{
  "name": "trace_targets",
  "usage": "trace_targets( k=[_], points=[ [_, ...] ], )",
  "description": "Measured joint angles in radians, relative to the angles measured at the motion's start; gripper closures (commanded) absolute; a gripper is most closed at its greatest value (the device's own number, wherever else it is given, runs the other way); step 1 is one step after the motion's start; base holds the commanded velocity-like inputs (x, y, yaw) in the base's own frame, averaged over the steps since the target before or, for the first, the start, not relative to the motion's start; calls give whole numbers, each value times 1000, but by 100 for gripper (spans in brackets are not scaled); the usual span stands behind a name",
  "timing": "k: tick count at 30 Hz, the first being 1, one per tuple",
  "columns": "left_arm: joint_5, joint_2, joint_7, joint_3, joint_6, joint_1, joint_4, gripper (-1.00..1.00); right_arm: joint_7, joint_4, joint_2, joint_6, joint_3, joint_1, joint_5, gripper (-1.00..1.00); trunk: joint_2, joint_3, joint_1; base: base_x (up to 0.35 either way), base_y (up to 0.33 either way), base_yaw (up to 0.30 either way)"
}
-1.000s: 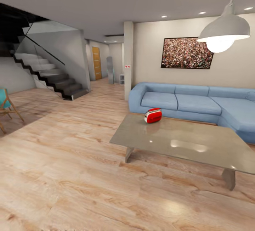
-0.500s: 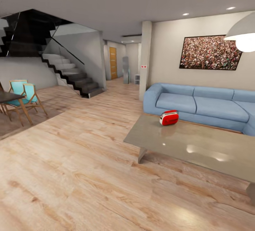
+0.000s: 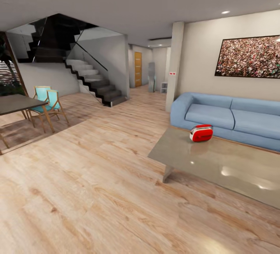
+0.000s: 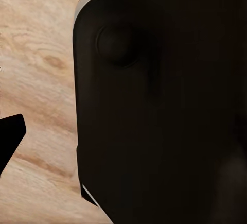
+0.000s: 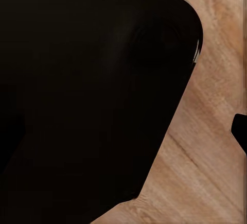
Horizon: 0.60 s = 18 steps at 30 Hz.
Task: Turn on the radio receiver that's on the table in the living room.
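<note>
Black, rounded robot body panels (image 4: 159,105) block most of the left wrist view, with light wood plank floor (image 4: 36,80) beside them; a small black tip juts in at that picture's edge, and whether the left jaws are apart or together I cannot tell. The right wrist view gives the same kind of sight: a dark rounded panel (image 5: 87,95) over pale planks (image 5: 206,157), a sliver of black at the edge, and the state of the right jaws cannot be told either.

From the head view, the small rounded red radio receiver with a white band (image 3: 201,133) stands upright on the long, low coffee table with a glossy grey-brown top (image 3: 217,160), near the table's far edge and toward its left end corner. Just behind that far edge runs the blue sofa (image 3: 229,115) of the living room, set against a beige wall that carries a wide dark-framed picture of speckled reds and browns (image 3: 251,56). A square beige pillar (image 3: 175,65) rises by the sofa's left arm. Farther off, across the open plank floor (image 3: 85,176), a dark staircase with glass railing (image 3: 91,78) climbs leftward, an orange wooden door (image 3: 138,69) closes a corridor, and two turquoise chairs with wooden frames (image 3: 46,102) stand at a dark dining table (image 3: 17,103).
</note>
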State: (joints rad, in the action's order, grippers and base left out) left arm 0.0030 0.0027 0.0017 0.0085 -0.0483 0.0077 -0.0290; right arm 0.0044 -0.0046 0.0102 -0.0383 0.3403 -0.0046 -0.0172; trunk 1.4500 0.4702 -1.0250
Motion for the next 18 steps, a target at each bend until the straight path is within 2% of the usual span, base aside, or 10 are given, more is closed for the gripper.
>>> trace_targets(
  k=[18],
  points=[
    [0,0,0,1,1,0,0,-100,1,0,-1,-2,2,0,0,-100,0,0,0,325,0,2]
  ],
)
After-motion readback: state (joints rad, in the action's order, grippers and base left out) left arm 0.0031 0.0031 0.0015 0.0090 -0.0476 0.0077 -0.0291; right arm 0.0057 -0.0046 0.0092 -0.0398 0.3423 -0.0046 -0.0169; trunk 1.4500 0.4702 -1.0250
